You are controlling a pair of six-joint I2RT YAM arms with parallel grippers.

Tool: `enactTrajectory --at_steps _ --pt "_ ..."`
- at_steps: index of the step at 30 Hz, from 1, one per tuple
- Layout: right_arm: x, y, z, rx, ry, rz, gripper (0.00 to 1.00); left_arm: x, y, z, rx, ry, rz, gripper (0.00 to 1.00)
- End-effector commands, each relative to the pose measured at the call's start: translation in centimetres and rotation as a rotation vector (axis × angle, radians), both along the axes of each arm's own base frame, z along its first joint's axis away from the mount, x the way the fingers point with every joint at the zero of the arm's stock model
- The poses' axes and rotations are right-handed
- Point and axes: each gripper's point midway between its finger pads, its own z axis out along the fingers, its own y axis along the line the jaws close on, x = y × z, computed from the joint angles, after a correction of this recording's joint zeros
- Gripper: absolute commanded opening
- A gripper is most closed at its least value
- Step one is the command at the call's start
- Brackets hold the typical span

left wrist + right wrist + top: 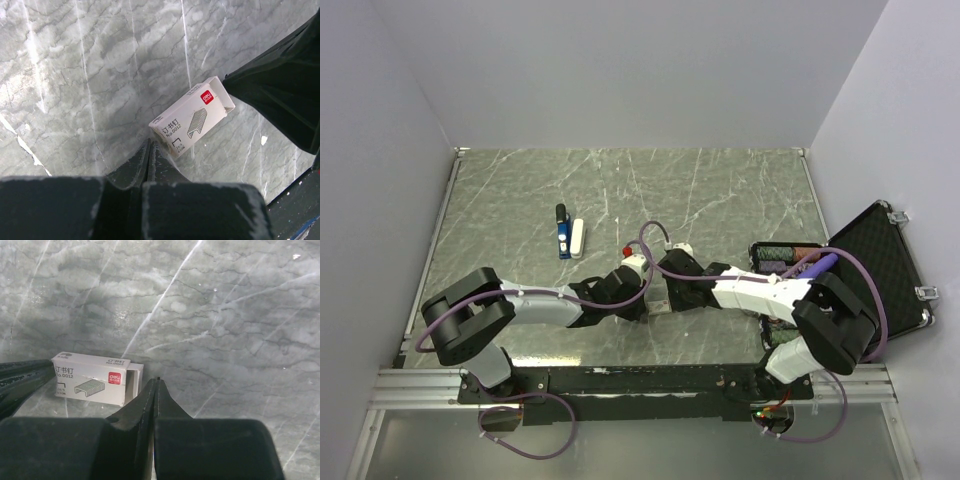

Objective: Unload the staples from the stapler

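Observation:
The small blue stapler (562, 233) with a black top lies on the marble table, left of centre, with a pale grey-white bar (578, 238) beside it. Both grippers are well to its right, at the table's near middle. A white staple box (192, 122) lies between them; its inner tray is slid partly out, as the right wrist view (95, 378) shows. My left gripper (150, 142) is shut and empty, its tips just short of the box's end. My right gripper (156, 382) is shut, just right of the box's open end. The arms partly hide the box in the top view.
An open black case (880, 270) sits at the table's right edge, with a tray of small items (785, 258) and a purple object (820, 264) beside it. Grey walls close in the table on three sides.

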Motion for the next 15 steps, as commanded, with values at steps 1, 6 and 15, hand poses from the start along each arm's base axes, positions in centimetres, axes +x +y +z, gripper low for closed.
enactTrajectory --at_steps 1,6,15 --pt "0.6 0.9 0.3 0.040 -0.013 -0.009 0.00 -0.9 1.7 -2.5 0.112 0.051 0.013 0.01" --pt "0.7 1.3 0.4 0.052 -0.009 -0.002 0.00 -0.8 2.3 -3.2 0.149 0.057 0.029 0.01" --pt "0.7 2.8 0.7 0.070 -0.007 0.025 0.00 -0.7 2.2 -3.2 0.165 0.059 0.029 0.01"
